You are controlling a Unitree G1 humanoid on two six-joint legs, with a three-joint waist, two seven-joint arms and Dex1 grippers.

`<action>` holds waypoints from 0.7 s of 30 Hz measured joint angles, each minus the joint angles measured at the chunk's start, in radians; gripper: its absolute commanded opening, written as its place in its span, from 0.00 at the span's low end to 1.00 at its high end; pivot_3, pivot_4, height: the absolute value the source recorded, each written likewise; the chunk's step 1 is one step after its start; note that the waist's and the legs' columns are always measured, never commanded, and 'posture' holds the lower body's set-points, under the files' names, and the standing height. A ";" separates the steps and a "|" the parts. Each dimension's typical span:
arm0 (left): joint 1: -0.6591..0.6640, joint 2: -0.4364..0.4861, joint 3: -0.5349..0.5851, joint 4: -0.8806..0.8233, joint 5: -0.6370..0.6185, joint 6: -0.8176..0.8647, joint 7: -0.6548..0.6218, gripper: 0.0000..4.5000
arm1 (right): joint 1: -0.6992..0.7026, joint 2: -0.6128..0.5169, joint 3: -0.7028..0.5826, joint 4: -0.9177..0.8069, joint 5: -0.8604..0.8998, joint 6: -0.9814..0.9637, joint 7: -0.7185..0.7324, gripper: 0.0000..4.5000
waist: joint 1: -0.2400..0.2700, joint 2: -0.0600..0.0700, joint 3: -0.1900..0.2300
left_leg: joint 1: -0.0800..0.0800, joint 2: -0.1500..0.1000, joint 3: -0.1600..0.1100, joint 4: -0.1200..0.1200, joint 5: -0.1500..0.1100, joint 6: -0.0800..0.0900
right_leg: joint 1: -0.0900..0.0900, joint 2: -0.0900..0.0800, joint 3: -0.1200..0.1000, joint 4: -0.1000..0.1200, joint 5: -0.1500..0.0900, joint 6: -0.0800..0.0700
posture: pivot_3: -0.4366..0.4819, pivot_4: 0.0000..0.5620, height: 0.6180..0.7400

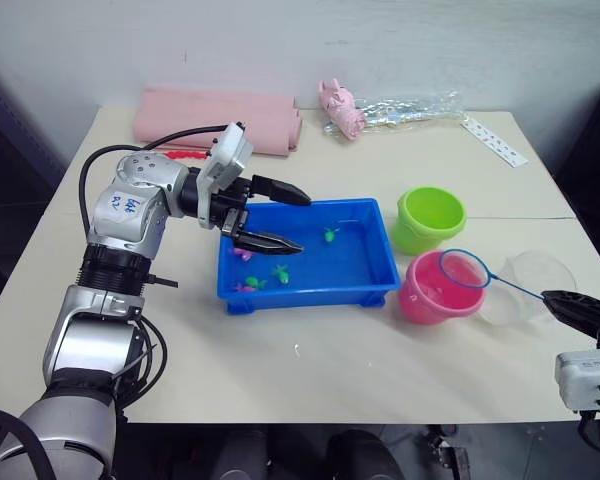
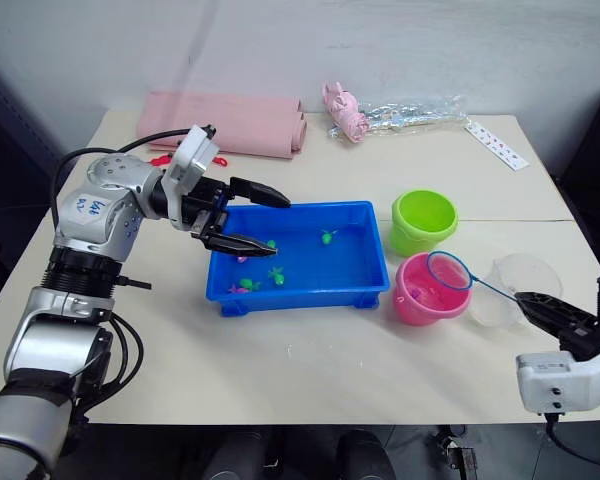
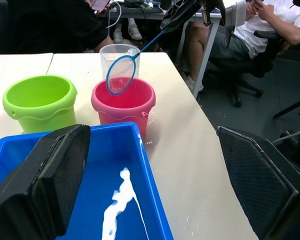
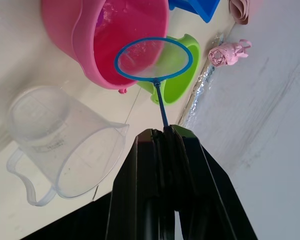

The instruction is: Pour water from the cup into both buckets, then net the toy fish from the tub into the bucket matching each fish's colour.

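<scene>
Table (image 1: 310,370): pale top carrying everything below.
Tub (image 1: 380,262): blue, long axis across the table, in the middle; water and small green and pink toy fish (image 1: 280,272) inside.
Left gripper (image 1: 270,215): over the tub's left end, fingers spread wide, holding nothing.
Pink bucket (image 1: 420,300): just right of the tub's near corner.
Green bucket (image 1: 430,218): behind the pink one, beside the tub's far right corner.
Cup (image 1: 535,285): clear, standing right of the pink bucket, close by it.
Net (image 1: 464,268): blue hoop held over the pink bucket's mouth; handle runs right and toward the robot, hoop end pointing left.
Right gripper (image 4: 165,137): fingers clamped together on the net handle, at the table's right edge.
Pink rolled cloth (image 1: 220,118): along the far edge.
Pink soft toy (image 1: 342,108): right of the cloth.
</scene>
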 measured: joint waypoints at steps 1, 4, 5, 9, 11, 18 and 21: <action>0.000 0.000 0.000 0.000 0.000 0.000 0.000 0.98 | -0.005 -0.002 -0.002 0.007 -0.006 -0.013 -0.002 0.00 | 0.000 0.000 0.000 | 0.000 0.000 0.000 0.000 0.000 0.000 | 0.000 0.000 0.000 0.000 0.000 0.000 | 0.48 0.27 1.00; 0.000 0.000 0.000 0.000 0.000 0.000 0.002 0.98 | -0.013 -0.011 -0.004 0.028 -0.013 -0.043 -0.009 0.00 | 0.000 0.000 0.000 | 0.000 0.000 0.000 0.000 0.000 0.000 | 0.000 0.000 0.000 0.000 0.000 0.000 | 0.48 0.27 1.00; 0.000 -0.001 0.000 0.001 0.000 0.000 0.003 0.98 | -0.029 -0.018 -0.005 0.045 -0.018 -0.058 -0.014 0.00 | 0.000 0.000 0.000 | 0.000 0.000 0.000 0.000 0.000 0.000 | 0.000 0.000 0.000 0.000 0.000 0.000 | 0.48 0.27 1.00; 0.000 -0.001 0.000 0.002 0.005 -0.005 0.004 0.98 | -0.070 -0.010 0.000 0.052 0.097 0.040 -0.002 0.00 | 0.000 0.000 0.000 | 0.000 0.000 0.000 0.000 0.000 0.000 | 0.000 0.000 0.000 0.000 0.000 0.000 | 0.48 0.27 1.00; 0.013 0.041 0.001 0.009 0.029 -0.019 0.006 0.98 | -0.120 -0.008 0.046 0.014 0.350 0.289 0.031 0.00 | -0.008 0.000 0.000 | 0.000 0.002 0.000 0.000 0.000 0.000 | 0.001 0.001 0.000 0.000 0.001 -0.001 | 0.48 0.27 1.00; 0.314 0.319 0.131 -0.120 0.064 0.036 0.044 0.98 | -0.763 -0.098 0.595 0.044 0.868 0.932 0.032 0.00 | -0.037 0.002 0.000 | 0.001 0.005 0.000 0.000 0.000 -0.001 | 0.000 0.003 0.002 -0.001 0.001 -0.002 | 0.48 0.27 1.00; 0.447 0.399 0.213 -0.243 0.045 0.099 0.083 0.98 | -1.019 0.017 0.893 0.133 0.824 1.019 0.063 0.00 | -0.035 0.003 0.001 | 0.000 0.004 -0.001 0.000 0.000 0.000 | -0.001 0.001 0.002 0.000 0.001 -0.002 | 0.48 0.27 1.00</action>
